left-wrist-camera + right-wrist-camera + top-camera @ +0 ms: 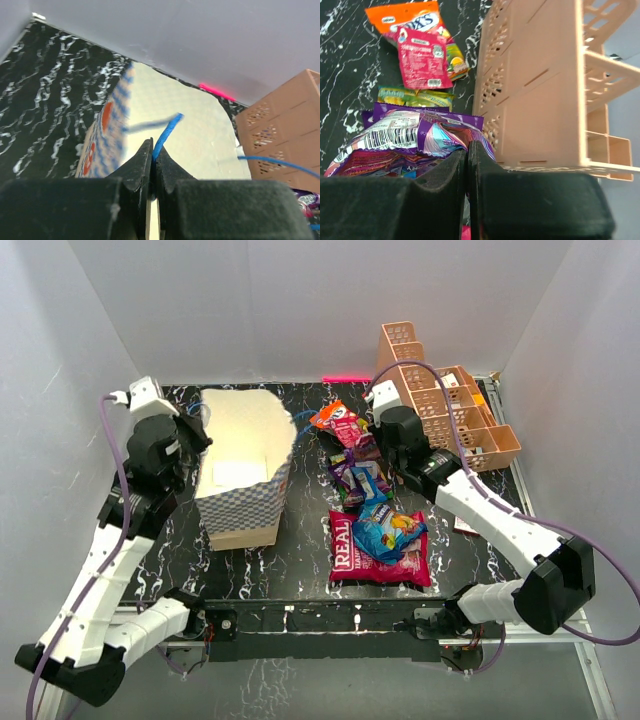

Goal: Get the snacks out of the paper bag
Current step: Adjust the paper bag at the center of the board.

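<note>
The checkered paper bag (243, 512) stands upright left of centre, its mouth open and its white inside (200, 125) showing. My left gripper (197, 432) (152, 150) is at its left rim, shut on the bag's blue cord handle (167, 131). The snacks lie on the table to the right: a red "REAL" bag (345, 545), a blue packet (392, 530), an orange packet (335, 418) (405, 17), a pink one (422, 57) and a yellow-green one (412, 96). My right gripper (378, 462) (468, 145) is shut with a crumpled purple packet (420, 132) (352, 472) pinched at its tips.
An orange plastic lattice rack (450, 410) (535, 90) stands at the back right, close beside my right gripper. A small card (465, 525) lies partly under the right arm. White walls close in on the black marbled table (300, 580).
</note>
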### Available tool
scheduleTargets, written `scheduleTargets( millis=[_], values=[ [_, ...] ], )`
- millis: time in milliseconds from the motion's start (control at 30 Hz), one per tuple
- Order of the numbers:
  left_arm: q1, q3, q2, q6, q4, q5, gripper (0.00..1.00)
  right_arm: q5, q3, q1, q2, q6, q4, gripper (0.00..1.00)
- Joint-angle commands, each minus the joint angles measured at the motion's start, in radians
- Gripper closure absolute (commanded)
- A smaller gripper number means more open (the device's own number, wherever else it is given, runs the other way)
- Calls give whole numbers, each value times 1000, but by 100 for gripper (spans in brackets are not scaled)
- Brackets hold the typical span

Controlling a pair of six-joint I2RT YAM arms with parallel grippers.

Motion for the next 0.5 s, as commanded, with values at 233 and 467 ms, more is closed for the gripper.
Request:
scheduleTargets(
  millis=[233, 467],
  values=[
    [0, -76, -141, 136, -116, -201, 92, -292, -100, 5, 25, 121, 63, 92],
    [0, -23, -168, 120, -153, -159, 45, -273, -186, 59, 99, 239, 43, 92]
  ],
)
